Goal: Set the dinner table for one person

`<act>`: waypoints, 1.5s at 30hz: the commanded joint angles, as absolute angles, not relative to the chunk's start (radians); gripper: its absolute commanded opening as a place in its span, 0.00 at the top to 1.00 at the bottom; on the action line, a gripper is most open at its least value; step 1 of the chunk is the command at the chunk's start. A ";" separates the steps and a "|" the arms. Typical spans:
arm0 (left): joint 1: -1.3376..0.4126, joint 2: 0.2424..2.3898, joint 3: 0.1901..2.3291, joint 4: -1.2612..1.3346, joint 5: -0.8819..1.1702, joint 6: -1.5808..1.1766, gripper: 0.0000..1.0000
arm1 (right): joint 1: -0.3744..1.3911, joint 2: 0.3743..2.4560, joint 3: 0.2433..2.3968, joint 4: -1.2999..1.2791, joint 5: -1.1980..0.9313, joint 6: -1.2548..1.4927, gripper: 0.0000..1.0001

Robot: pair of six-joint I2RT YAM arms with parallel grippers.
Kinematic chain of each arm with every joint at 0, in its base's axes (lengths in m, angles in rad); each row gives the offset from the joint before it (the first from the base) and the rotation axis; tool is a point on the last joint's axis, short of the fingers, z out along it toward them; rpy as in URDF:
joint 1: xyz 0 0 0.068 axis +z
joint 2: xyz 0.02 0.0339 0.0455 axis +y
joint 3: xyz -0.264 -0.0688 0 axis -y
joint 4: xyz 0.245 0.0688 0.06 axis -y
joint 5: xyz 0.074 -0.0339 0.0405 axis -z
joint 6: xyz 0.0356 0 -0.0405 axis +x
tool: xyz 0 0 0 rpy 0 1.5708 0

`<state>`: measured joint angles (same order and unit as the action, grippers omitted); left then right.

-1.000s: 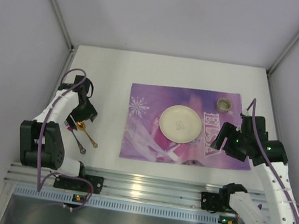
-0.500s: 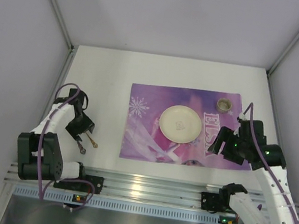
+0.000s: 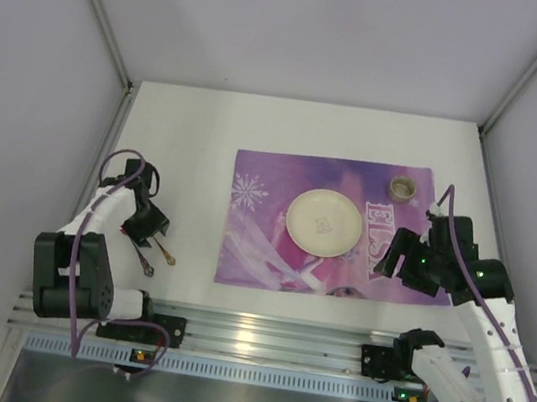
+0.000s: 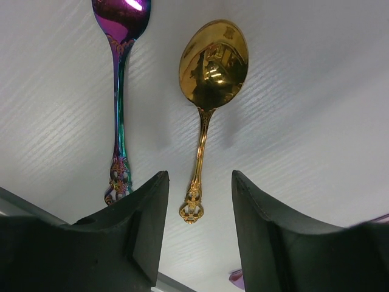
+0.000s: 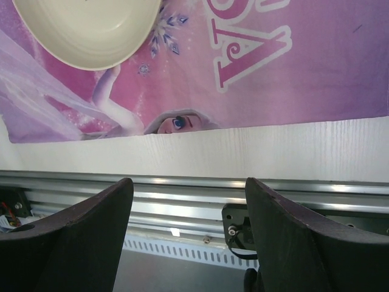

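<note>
Lower left, left gripper (image 4: pixel 199 198) has dropped, jaws half-narrowed astride the gold spoon (image 4: pixel 213 64) handle tip without touching it; right gripper (image 5: pixel 188 213) gapes wide, empty.

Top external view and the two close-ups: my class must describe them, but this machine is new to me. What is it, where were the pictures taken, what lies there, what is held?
Two robot arms are bolted at the near edge of a large white tabletop. One picture looks down from above; the other two come from cameras on the wrists, so each shows its own dark fingers. The left tool stands open over the handle end of a gold metal spoon, beside an iridescent purple metal spoon. The right tool, open and empty, hangs by the near edge of a purple printed placemat carrying a round cream plate and a small round cup. Nothing is held.
</note>
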<state>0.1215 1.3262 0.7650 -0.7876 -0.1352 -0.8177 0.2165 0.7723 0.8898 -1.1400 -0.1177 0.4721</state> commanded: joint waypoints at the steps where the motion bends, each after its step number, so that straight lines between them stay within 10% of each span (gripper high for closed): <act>1: 0.121 1.347 0.752 -0.744 -0.164 -0.828 0.49 | 0.229 0.758 0.890 -1.154 -0.092 0.465 0.25; 12: 0.123 1.425 0.713 -0.624 -0.169 -0.796 0.62 | 0.230 0.764 0.876 -1.157 -0.075 0.488 0.25; 21: 0.123 1.543 0.727 -0.532 -0.144 -0.729 1.00 | 0.229 0.807 0.917 -1.147 -0.081 0.488 0.25; 30: 0.058 1.424 0.925 -0.573 -0.005 -0.673 1.00 | 0.241 0.842 0.936 -0.965 -0.429 0.456 0.00; 45: -0.574 1.647 1.515 -0.535 0.218 -0.801 1.00 | 0.502 1.094 1.073 -0.578 -0.516 0.624 0.01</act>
